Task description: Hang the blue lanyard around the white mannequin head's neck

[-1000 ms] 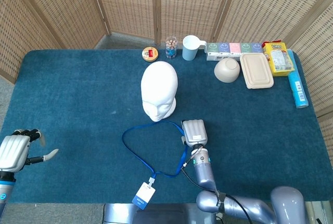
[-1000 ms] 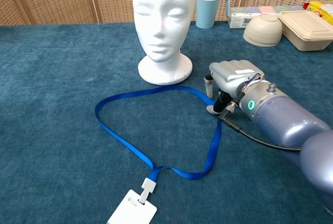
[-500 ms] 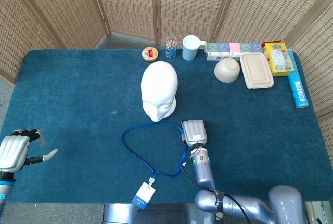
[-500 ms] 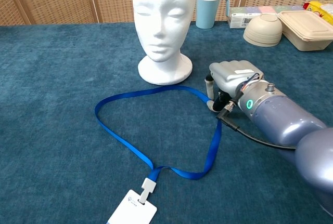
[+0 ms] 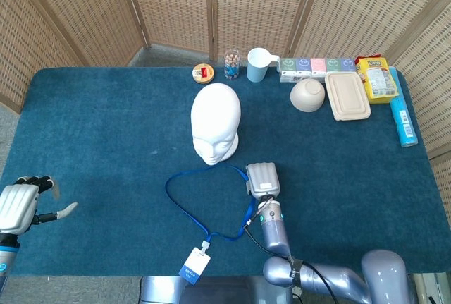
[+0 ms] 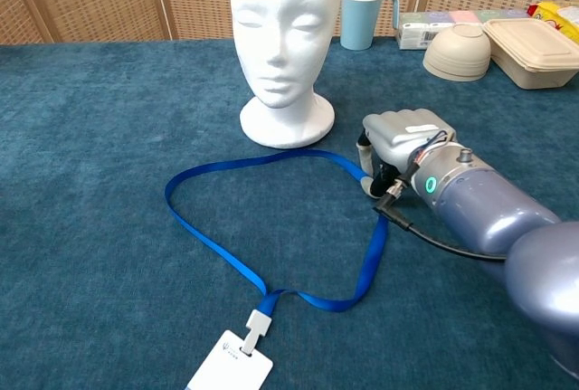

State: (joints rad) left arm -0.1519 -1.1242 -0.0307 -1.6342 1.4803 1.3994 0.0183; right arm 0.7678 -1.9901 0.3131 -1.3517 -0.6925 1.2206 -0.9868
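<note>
Flatly looped lanyard (image 6: 271, 227), matte mannequin head (image 6: 284, 28)

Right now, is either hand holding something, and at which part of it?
The right hand rests at the strap of the blue lanyard, near the mannequin head; whether it grips the strap cannot be told. The left hand holds nothing.

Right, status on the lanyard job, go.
Right hand down at the blue lanyard, grip unconfirmed. Left hand idle, open, far left. Lanyard flat on table, not on mannequin head. Nothing blocking.
</note>
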